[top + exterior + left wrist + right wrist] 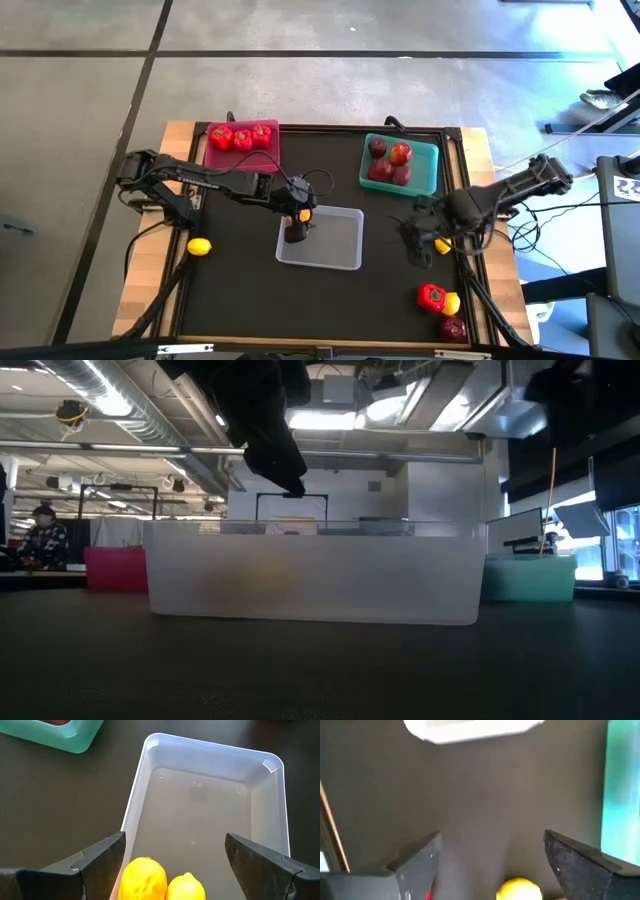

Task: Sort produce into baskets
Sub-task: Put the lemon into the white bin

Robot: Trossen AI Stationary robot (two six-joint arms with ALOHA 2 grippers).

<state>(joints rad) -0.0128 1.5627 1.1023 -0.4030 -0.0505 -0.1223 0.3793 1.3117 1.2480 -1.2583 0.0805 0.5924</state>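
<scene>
Left gripper (172,865) wide open over two lemons (142,880) in clear tray (210,755).

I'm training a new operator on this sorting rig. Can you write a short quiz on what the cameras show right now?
1. True or false: the pink basket holds red bell peppers.
2. Which basket lies under the left gripper? A) teal basket B) clear basket C) pink basket
3. Fill in: the loose lemon near the table's left edge lies on the ____ mat.

Key
1. True.
2. B; two lemons show between its open jaws.
3. Black. The right gripper, also open, hovers over another lemon.
</scene>
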